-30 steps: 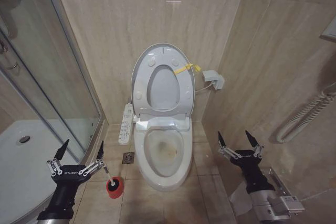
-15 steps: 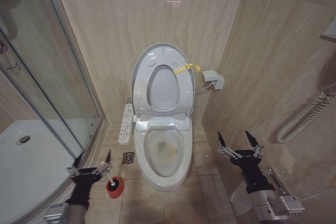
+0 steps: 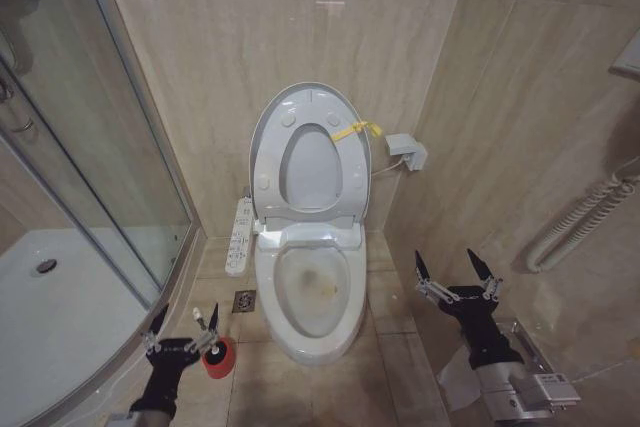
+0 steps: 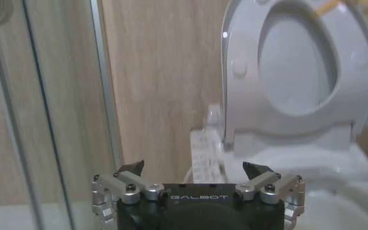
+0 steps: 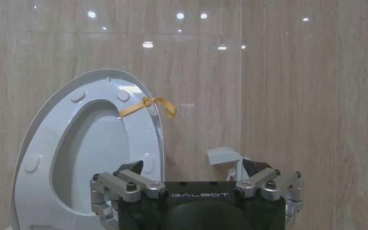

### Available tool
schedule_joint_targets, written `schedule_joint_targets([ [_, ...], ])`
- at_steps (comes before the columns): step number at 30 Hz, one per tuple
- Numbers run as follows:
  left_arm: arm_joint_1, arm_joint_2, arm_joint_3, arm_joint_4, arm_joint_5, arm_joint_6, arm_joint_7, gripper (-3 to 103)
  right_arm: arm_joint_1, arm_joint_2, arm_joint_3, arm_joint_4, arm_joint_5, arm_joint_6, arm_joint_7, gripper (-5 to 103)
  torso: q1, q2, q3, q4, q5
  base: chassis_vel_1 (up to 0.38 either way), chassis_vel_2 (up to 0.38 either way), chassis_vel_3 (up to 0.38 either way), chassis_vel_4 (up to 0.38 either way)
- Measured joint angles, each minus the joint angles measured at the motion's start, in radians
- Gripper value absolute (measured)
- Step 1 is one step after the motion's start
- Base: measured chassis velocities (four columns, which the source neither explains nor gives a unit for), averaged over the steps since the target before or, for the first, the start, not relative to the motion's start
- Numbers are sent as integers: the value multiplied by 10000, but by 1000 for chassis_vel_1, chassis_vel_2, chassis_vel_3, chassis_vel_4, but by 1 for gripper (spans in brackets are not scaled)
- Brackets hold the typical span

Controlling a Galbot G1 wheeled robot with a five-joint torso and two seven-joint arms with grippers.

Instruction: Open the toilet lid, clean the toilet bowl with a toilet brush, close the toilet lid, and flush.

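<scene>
Toilet open, left gripper low beside the brush holder.

The toilet lid (image 3: 310, 152) stands raised against the wall, yellow ribbon (image 3: 357, 130) at its edge; below it the toilet bowl (image 3: 312, 292) shows a brownish stain. The red holder cup (image 3: 218, 357) sits on the floor left of the bowl, the left gripper (image 3: 182, 321) just above it, fingers apart. The right gripper (image 3: 457, 265) hangs to the bowl's right, fingers spread.

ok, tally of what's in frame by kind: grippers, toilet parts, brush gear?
Grippers: 2, left gripper open, right gripper open.
Toilet parts: 2, toilet lid raised, toilet bowl.
Brush gear: 2, toilet brush, red holder cup.
Total: 6
</scene>
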Motion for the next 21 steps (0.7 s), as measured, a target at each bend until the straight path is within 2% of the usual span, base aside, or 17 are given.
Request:
schedule_joint_targets([
  [3, -32, 19, -35, 396, 85, -200, 6, 100, 0, 0, 0, 0, 0, 0, 0, 100, 0, 0, 0, -1, -1, 0, 0, 0, 0],
  [6, -92, 135, -59, 1209, 148, -718, 365, 100, 1, 0, 0, 0, 0, 0, 0, 100, 0, 0, 0, -1, -1, 0, 0, 0, 0],
  [10, -65, 126, 16, 1548, 249, -843, 409, 100, 0, 0, 0, 0, 0, 0, 0, 100, 0, 0, 0, 0, -1, 0, 0, 0, 0],
  [14, -358, 136, 87, 2567, 215, -1251, -158, 100, 0, 0, 0, 0, 0, 0, 0, 100, 0, 0, 0, 0, -2, 0, 0, 0, 0],
  [16, -593, 256, 22, 3365, 200, -1579, -207, 100, 1, 0, 0, 0, 0, 0, 0, 100, 0, 0, 0, -1, 1, 0, 0, 0, 0],
  [21, -978, 338, 26, 4338, -60, -2111, -301, 100, 0, 0, 0, 0, 0, 0, 0, 100, 0, 0, 0, 1, -1, 0, 0, 0, 0],
])
